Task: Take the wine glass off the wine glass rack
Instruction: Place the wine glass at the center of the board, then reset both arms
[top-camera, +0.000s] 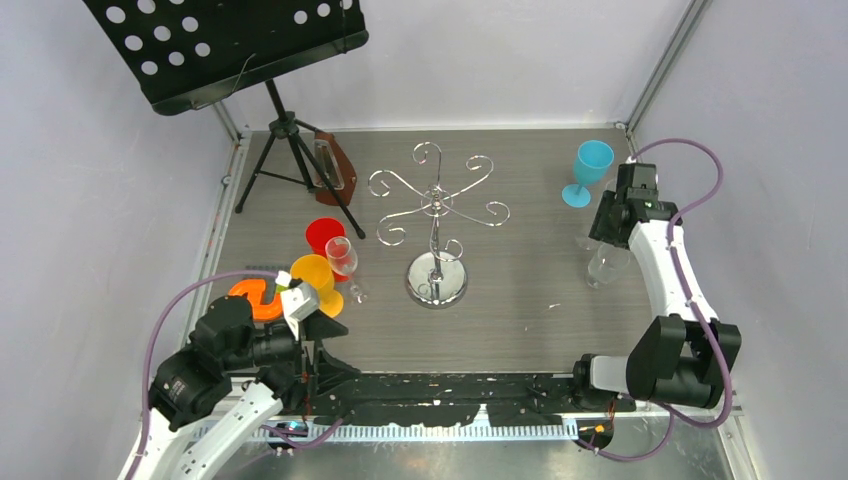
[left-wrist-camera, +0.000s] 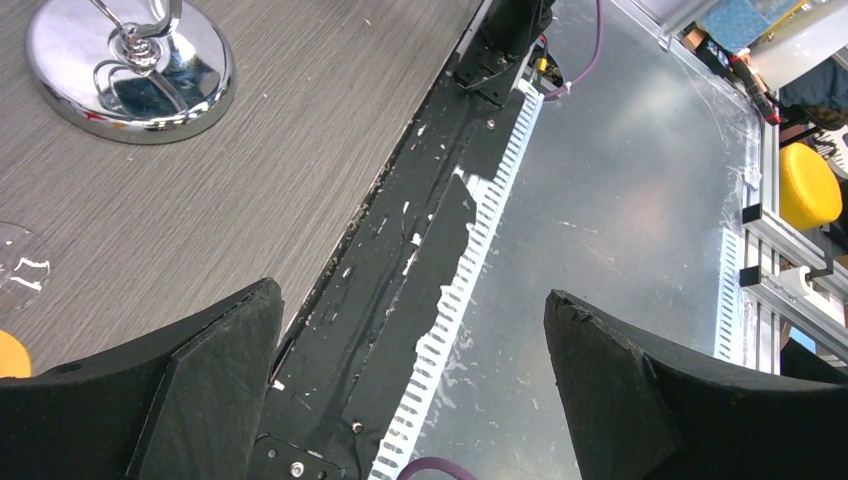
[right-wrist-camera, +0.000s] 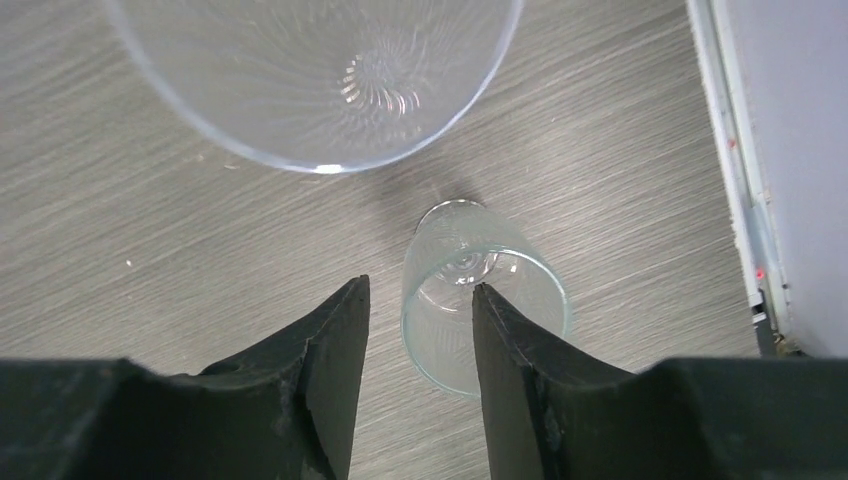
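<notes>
The right gripper (right-wrist-camera: 420, 290) is hanging with its jaws parted, pinching nothing. The wine glass (right-wrist-camera: 465, 245) is standing on the table (right-wrist-camera: 150, 250) just past the fingertips, partly hidden by one finger, well apart from the rack (top-camera: 437, 210). The left gripper (left-wrist-camera: 410, 330) is resting with its jaws spread wide.

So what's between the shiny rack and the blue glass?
Nothing: only bare table between the rack and the blue glass, seen in the top view.
</notes>
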